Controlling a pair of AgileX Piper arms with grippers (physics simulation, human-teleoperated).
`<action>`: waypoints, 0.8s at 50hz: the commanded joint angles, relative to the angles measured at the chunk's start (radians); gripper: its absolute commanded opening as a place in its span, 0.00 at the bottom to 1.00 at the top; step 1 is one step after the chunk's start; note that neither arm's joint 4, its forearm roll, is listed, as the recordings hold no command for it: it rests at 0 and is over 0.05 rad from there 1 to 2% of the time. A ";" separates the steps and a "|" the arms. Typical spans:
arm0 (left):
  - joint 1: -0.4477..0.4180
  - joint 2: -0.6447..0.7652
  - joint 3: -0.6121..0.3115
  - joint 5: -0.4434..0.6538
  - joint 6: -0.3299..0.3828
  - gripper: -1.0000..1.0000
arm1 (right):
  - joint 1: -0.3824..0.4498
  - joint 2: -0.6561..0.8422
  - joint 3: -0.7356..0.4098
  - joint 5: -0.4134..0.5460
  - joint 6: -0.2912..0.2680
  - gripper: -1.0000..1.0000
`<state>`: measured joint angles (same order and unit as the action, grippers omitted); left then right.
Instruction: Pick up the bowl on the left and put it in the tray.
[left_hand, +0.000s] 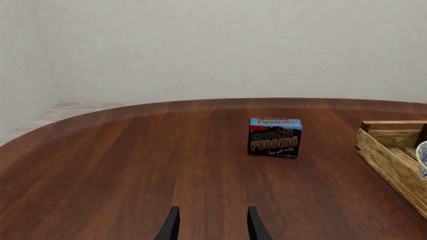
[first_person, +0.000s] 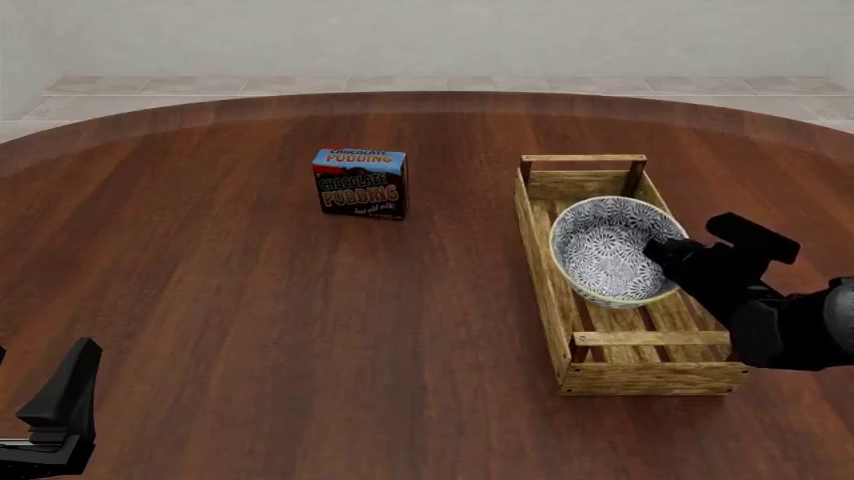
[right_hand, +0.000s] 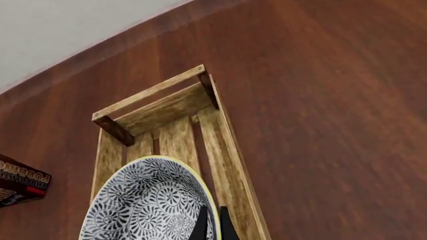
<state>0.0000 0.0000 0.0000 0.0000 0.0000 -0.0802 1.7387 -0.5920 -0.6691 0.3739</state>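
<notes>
Down at the near left corner of the front view sits the left gripper (first_person: 54, 420), low over the brown table (first_person: 267, 320), and only a dark finger and part of its body show before the picture cuts it off. Its own camera shows two black fingers (left_hand: 171, 227) standing apart with bare wood between them, so it is open and holds nothing. Farther along and toward the back stands the pudding box (first_person: 359, 183), blue and dark brown, upright, well apart from both arms and from everything else. Nothing lies between that box and the tray (first_person: 541, 255). The tray is a long wooden crate on the right half of the table, with one short end pointing to the far side. The bowl (first_person: 607, 248) is inside the tray, in the far half, tipped so its blue flowery inside faces the near left. I cannot tell if its bottom touches the slats. The right gripper (first_person: 663, 252) comes in from the right and is at the bowl's right rim. In the right wrist view its two thin dark fingers (right_hand: 201, 227) are almost together with the yellow rim (right_hand: 212, 210) pinched between them, so it is closed on the bowl. The black arm covers the near right part of the bowl and some of the tray's right wall.
</notes>
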 joint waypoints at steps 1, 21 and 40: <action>0.000 0.000 0.000 0.000 0.000 1.00 | 0.003 -0.004 -0.001 -0.004 0.003 0.00; 0.000 0.000 0.000 0.000 0.000 1.00 | 0.020 -0.017 0.007 -0.007 -0.018 1.00; 0.000 0.000 0.000 0.000 0.000 1.00 | 0.024 -0.030 0.013 -0.006 -0.023 1.00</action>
<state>0.0000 0.0000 0.0000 0.0000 0.0000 -0.0587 1.7142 -0.5817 -0.6744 0.3528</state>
